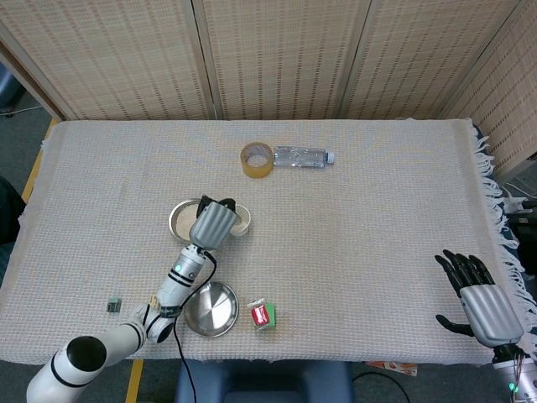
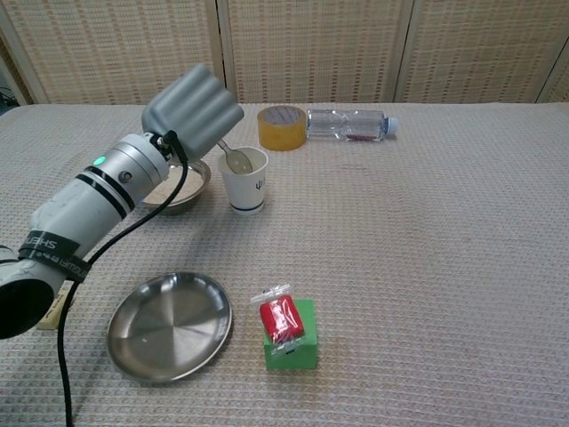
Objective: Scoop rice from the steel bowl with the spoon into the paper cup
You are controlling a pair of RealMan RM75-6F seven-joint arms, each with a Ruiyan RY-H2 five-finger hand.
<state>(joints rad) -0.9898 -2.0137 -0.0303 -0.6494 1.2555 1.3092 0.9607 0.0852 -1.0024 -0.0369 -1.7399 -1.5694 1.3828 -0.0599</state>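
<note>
Since the left hand (image 2: 193, 108) is clamped on the spoon (image 2: 233, 158) and tilting it over the cup (image 2: 244, 181), beside the rice bowl (image 2: 180, 189), it looks like it's dumping rice, while the right hand (image 1: 482, 302) just idles, fingers spread, holding nothing.

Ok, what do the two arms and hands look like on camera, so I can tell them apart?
The left arm is white-grey with black bands, a green light and a black cable; its left hand has a ribbed grey back. The right hand has the same grey back with black fingers.
</note>
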